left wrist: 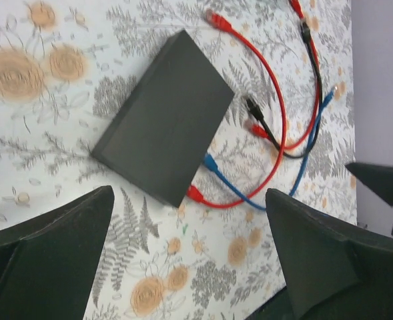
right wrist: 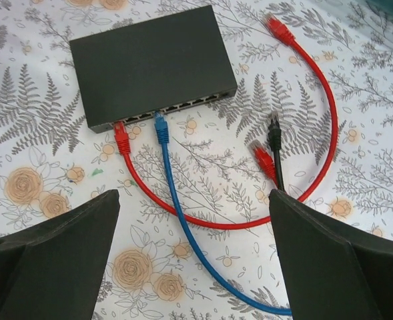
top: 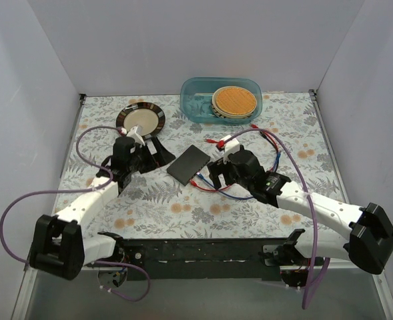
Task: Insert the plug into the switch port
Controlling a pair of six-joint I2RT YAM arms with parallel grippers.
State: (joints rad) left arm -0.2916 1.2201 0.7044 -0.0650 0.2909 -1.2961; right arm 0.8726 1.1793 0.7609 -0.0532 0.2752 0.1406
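Observation:
The flat dark grey switch lies at mid table and also shows in the left wrist view and the right wrist view. Its row of ports faces my right gripper. A red plug and a blue plug sit with their tips in two ports toward the left end. A loose red plug and a black plug lie on the cloth to the right. My right gripper is open and empty, above the cables. My left gripper is open and empty, left of the switch.
A round dark-rimmed plate sits behind the left gripper. A blue-green tub holding a round woven disc stands at the back. Red, blue and black cables loop behind the right gripper. Walls enclose three sides.

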